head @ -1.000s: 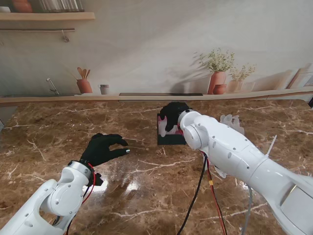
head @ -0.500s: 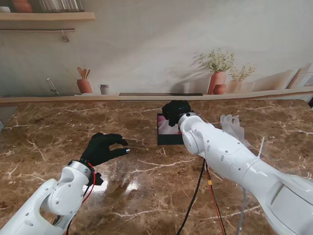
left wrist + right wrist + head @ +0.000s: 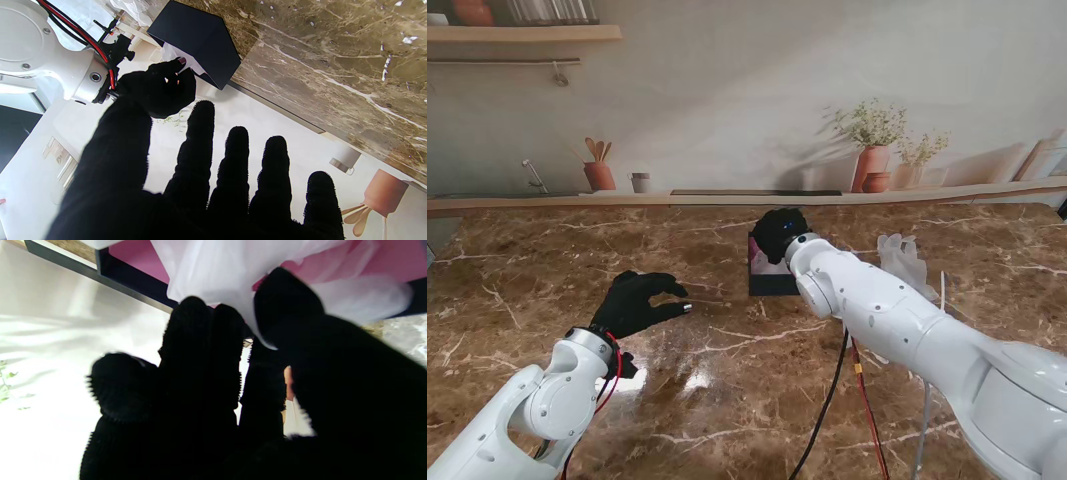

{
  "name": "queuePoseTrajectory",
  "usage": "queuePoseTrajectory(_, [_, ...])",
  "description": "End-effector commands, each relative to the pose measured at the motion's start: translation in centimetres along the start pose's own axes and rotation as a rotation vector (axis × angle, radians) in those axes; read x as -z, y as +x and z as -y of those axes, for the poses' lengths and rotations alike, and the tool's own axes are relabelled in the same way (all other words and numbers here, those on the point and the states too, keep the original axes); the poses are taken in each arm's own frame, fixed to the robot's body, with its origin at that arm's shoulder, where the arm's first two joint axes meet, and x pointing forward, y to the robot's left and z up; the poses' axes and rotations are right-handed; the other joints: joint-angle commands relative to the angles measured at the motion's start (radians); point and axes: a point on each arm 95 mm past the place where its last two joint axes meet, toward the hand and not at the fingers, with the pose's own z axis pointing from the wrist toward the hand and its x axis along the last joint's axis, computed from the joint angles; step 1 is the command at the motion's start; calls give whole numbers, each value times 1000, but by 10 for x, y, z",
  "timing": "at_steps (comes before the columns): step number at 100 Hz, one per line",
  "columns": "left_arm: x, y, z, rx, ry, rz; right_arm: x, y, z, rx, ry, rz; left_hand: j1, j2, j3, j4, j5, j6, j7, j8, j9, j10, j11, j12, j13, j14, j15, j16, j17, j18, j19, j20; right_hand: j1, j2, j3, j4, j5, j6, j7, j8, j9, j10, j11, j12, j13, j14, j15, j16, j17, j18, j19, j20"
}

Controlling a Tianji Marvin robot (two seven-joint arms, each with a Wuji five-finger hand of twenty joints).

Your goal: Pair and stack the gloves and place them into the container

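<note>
One thin, translucent white plastic glove [image 3: 213,270] is pinched between the thumb and fingers of the black-gloved right hand [image 3: 782,229], and it hangs into the small black square container with the pink lining [image 3: 767,285]; the right wrist view shows the film draped against that pink floor, so the glove is at least partly inside. Whether a second glove lies stacked with it I cannot tell. Another crumpled translucent white glove [image 3: 903,255] lies on the brown marble table [image 3: 727,400] to the right of the container, well apart from it and partly hidden by the right arm.

The step in hand looks like the deposit itself: the right hand is closed on the glove over the box. Next, I judge, the fingers should spread while low over the container, since such light film may cling to the fabric fingertips and ride back out.

Farther left and nearer to me, the black-gloved left hand [image 3: 639,303] hovers over the table, fingers spread and holding nothing, well clear of the container.
</note>
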Motion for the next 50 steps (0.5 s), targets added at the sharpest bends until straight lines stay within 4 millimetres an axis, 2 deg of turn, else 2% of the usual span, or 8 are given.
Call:
queuePoseTrajectory(1, [2, -1, -3, 3, -2, 4, -1, 4, 4, -14, 36, 0, 23, 28, -31, 20, 20, -31, 5, 14, -2, -10, -22, -7, -3, -24, -32, -10, -21, -10, -34, 16, 60, 7, 25, -18, 23, -3, 32, -47, 47, 12, -27, -31, 42, 45, -26, -47, 30, -67, 61, -9])
queuePoseTrajectory(11, [2, -2, -3, 5, -1, 4, -2, 5, 6, -15, 65, -9, 23, 27, -29, 20, 20, -31, 6, 14, -2, -13, -22, -7, -3, -24, -32, -9, -22, -10, -34, 17, 64, 34, 39, -9, 15, 3, 33, -83, 47, 11, -59, -64, 38, 55, -75, -105, 27, -60, 53, -18])
queuePoseTrajectory(23, [3, -2, -3, 6, 1, 7, -1, 4, 10, -26, 110, -15, 23, 27, -27, 19, 21, -30, 6, 15, -2, -11, -21, -7, -4, -23, -31, -9, -22, -10, -34, 17, 44, 122, 71, 9, -26, 37, 11, -145, 21, 26, -117, -104, 32, 64, -189, -180, 12, -28, 6, -47])
queuePoseTrajectory(36, [3, -2, -3, 7, 3, 7, 0, 3, 10, -47, 161, -23, 22, 28, -25, 19, 21, -30, 6, 15, -2, -12, -20, -7, -4, -24, -31, -9, -21, -10, -34, 17, 14, 201, 109, 12, -77, 58, -18, -168, -9, 37, -171, -134, 16, 67, -294, -204, 0, -9, -37, -66])
queuePoseTrajectory(43, [2, -2, -3, 9, 3, 6, 0, 2, 10, -68, 195, -26, 23, 27, -24, 19, 22, -29, 7, 15, -2, -11, -20, -7, -3, -22, -30, -9, -22, -10, -35, 17, 11, 264, 101, 5, -132, 83, -50, -174, -50, 51, -198, -148, -19, 75, -364, -219, -20, 8, -80, -80])
queuePoseTrajectory(50, [2, -2, -3, 9, 3, 5, 0, 1, 11, -82, 216, -25, 22, 28, -22, 19, 21, -31, 7, 14, -1, -12, -20, -7, -3, -25, -30, -8, -21, -10, -35, 18, 4, 296, 85, 4, -152, 91, -66, -173, -73, 56, -206, -160, -42, 84, -396, -230, -39, 19, -101, -81])
